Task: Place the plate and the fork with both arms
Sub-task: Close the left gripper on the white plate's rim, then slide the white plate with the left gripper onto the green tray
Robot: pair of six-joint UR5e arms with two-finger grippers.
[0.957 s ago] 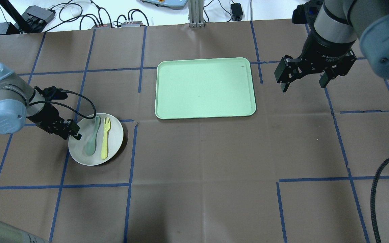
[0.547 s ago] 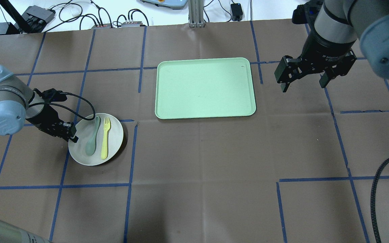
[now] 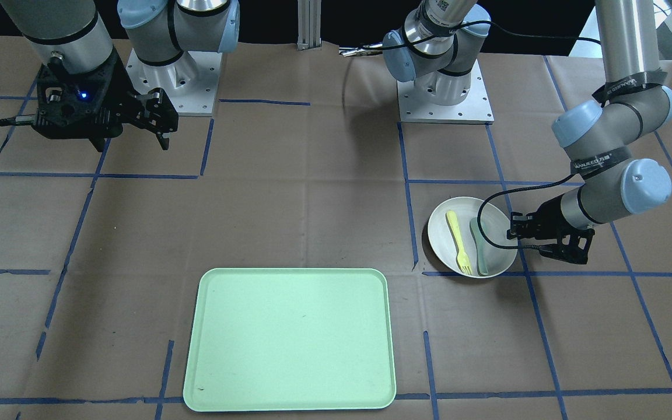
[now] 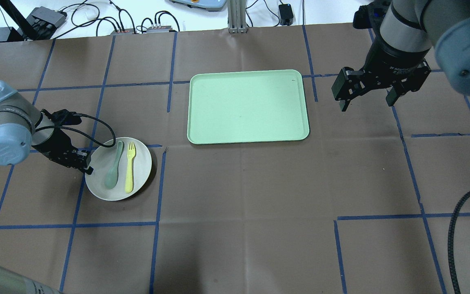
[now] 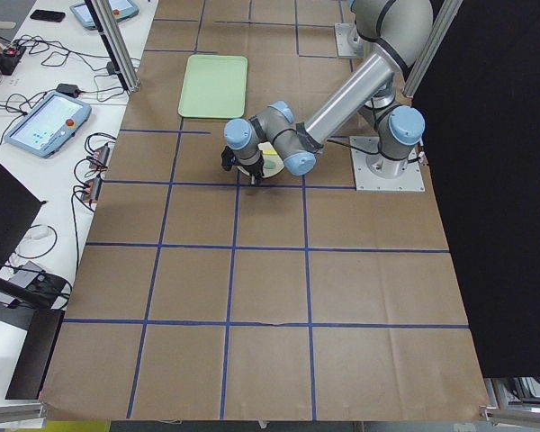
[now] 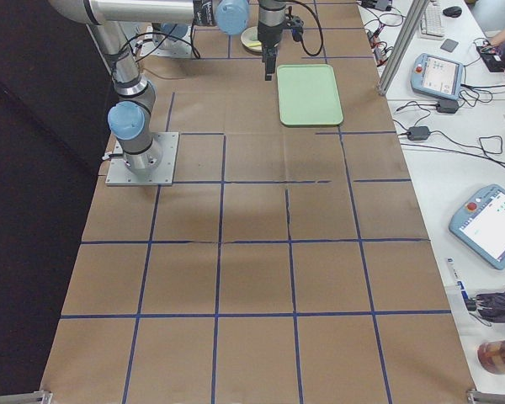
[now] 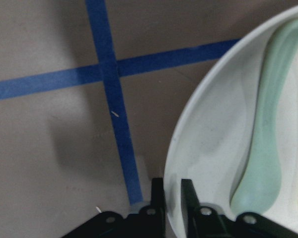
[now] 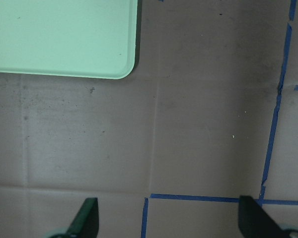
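The round off-white plate point(image 4: 139, 176) lies on the table at the left, at the right in the front view point(image 3: 444, 240). On it lie the pale yellow fork point(image 4: 129, 167) point(image 3: 457, 240) and a grey-green spoon point(image 4: 112, 168). My left gripper point(image 4: 88, 167) point(image 3: 513, 234) is low at the plate's left rim. In the left wrist view the gripper point(image 7: 173, 198) is shut on the plate point(image 7: 208, 144), one finger on each side of the rim. My right gripper point(image 4: 367, 97) point(image 8: 170, 218) hangs open and empty, above the table right of the tray.
The rectangular light green tray point(image 4: 247, 107) point(image 3: 289, 338) lies empty at the table's middle, far side from the robot. Blue tape lines cross the brown table cover. A black cable point(image 4: 457, 228) hangs at the right. The arm bases point(image 3: 444, 93) stand on the robot's side.
My left gripper drew back a little to the plate's left rim and the plate shifted slightly to the right. The right arm has not moved.
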